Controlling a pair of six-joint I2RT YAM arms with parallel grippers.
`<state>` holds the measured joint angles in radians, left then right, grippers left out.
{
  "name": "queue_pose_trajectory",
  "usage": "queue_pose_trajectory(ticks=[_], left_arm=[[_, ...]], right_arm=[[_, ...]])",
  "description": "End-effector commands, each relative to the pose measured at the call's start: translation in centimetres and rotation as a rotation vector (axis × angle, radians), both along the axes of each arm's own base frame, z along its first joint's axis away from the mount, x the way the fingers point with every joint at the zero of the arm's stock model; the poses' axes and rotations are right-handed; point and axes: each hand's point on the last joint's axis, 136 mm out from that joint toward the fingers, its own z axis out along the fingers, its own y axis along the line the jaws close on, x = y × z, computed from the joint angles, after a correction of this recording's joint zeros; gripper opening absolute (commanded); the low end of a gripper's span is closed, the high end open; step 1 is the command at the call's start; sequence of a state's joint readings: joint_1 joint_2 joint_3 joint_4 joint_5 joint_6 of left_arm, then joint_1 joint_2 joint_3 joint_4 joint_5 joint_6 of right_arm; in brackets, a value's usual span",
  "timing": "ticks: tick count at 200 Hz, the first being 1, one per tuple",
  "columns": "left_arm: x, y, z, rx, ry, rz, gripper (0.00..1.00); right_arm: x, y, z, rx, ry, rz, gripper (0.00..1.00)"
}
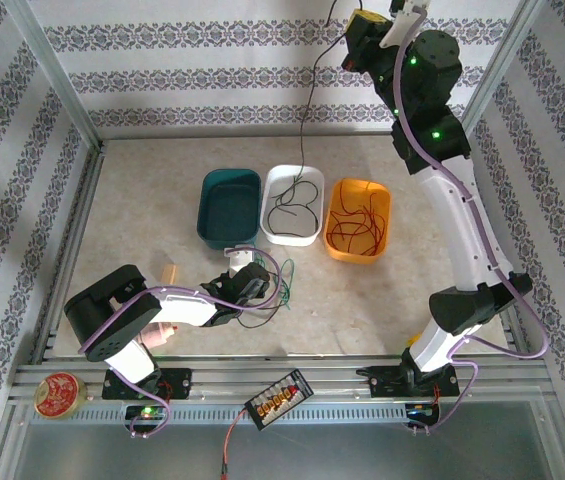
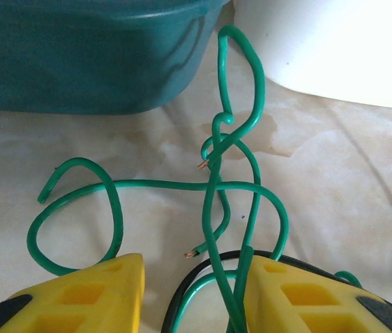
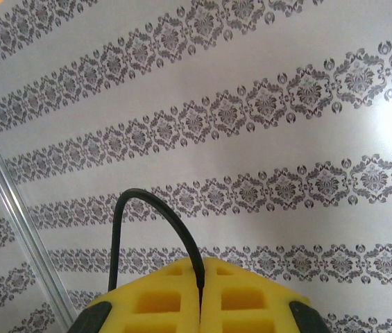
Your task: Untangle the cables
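Note:
A tangle of green cables [image 2: 234, 184] lies on the table in front of the teal bin [image 2: 84, 55], and one black cable [image 2: 179, 291] curves beneath it. My left gripper [image 2: 192, 291] is open and low over the tangle, with green strands running between its yellow fingers [image 2: 91, 291]. From above, the left gripper [image 1: 245, 283] sits beside the green cables [image 1: 280, 290]. My right gripper [image 3: 201, 267] is shut on a black cable [image 3: 140, 198] and raised high against the back wall. That black cable [image 1: 307, 100] hangs from the right gripper [image 1: 362, 30] down into the white bin [image 1: 272, 180].
The teal bin [image 1: 230, 207], the white bin holding black cables and an orange bin [image 1: 382, 200] holding red cables stand in a row mid-table. A black connector strip [image 1: 278, 395] and a round red tin [image 1: 58, 393] rest on the front rail. Metal frame posts border the table.

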<state>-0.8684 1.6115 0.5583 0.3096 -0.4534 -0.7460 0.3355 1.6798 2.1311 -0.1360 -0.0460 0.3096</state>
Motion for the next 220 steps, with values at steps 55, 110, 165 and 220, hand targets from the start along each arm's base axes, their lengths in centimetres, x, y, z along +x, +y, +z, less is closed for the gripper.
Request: queue_pose_trajectory(ticks=[55, 110, 165, 220], left_arm=[[0.2, 0.6, 0.0, 0.008, 0.002, 0.028, 0.41], [0.2, 0.6, -0.1, 0.012, 0.004, 0.026, 0.43], [0.2, 0.7, 0.0, 0.009, 0.0, 0.032, 0.44], [0.2, 0.7, 0.0, 0.012, 0.0, 0.027, 0.44]], right_arm=[[4.4, 1.0, -10.6, -0.133, 0.187, -0.048, 0.0], [4.7, 3.0, -26.0, -0.336, 0.451, -0.091, 0.0], [3.3, 5.0, -36.7, -0.318, 0.696, 0.024, 0.0], [2.2, 7.4, -44.8, -0.332, 0.912, 0.104, 0.0]])
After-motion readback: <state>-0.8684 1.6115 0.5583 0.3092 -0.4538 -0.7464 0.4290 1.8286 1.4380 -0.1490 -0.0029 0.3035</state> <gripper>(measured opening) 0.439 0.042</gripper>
